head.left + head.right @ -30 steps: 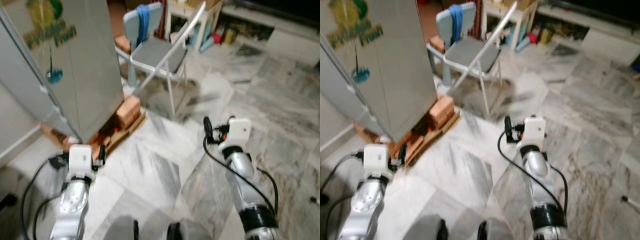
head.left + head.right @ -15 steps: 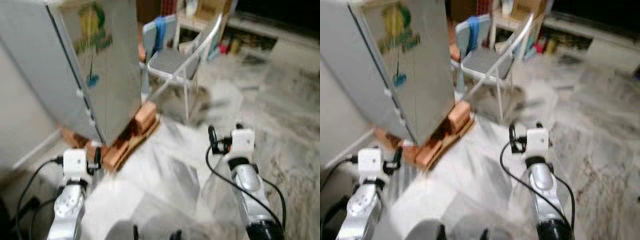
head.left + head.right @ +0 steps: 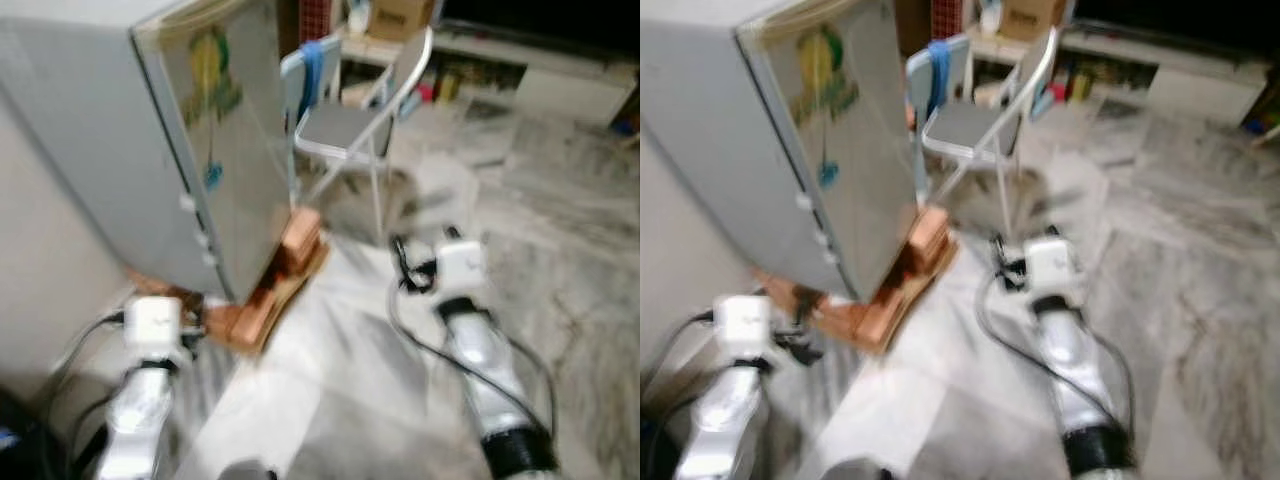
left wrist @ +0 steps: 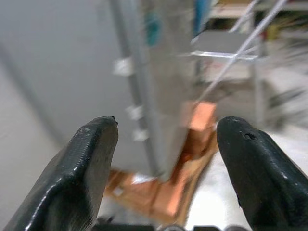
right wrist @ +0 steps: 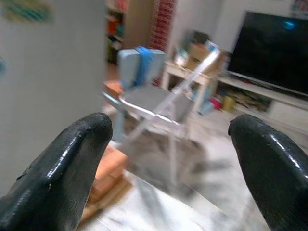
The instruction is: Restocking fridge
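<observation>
The grey fridge (image 3: 120, 150) stands ahead on my left with its doors shut, raised on red bricks (image 3: 290, 250) and a wooden pallet. A green and yellow sticker (image 3: 212, 78) marks its front door. My left gripper (image 4: 163, 144) is open and empty, held low before the fridge's lower corner, its wrist block (image 3: 152, 322) near the floor. My right gripper (image 5: 171, 144) is also open and empty, its wrist block (image 3: 458, 265) out over the marble floor and facing the chair. The pictures are blurred by motion.
A grey folding chair and a light-blue chair with a blue cloth on its back stand just right of the fridge. Behind them are a white shelf with small items (image 3: 470, 75), a cardboard box (image 3: 392, 15) and a dark television (image 5: 269, 48). A pale wall (image 3: 40, 290) is on my left.
The camera has swung, so the fridge now sits nearer the middle and its front face shows. Both grippers stay open and empty; the right wrist has shifted slightly left.
</observation>
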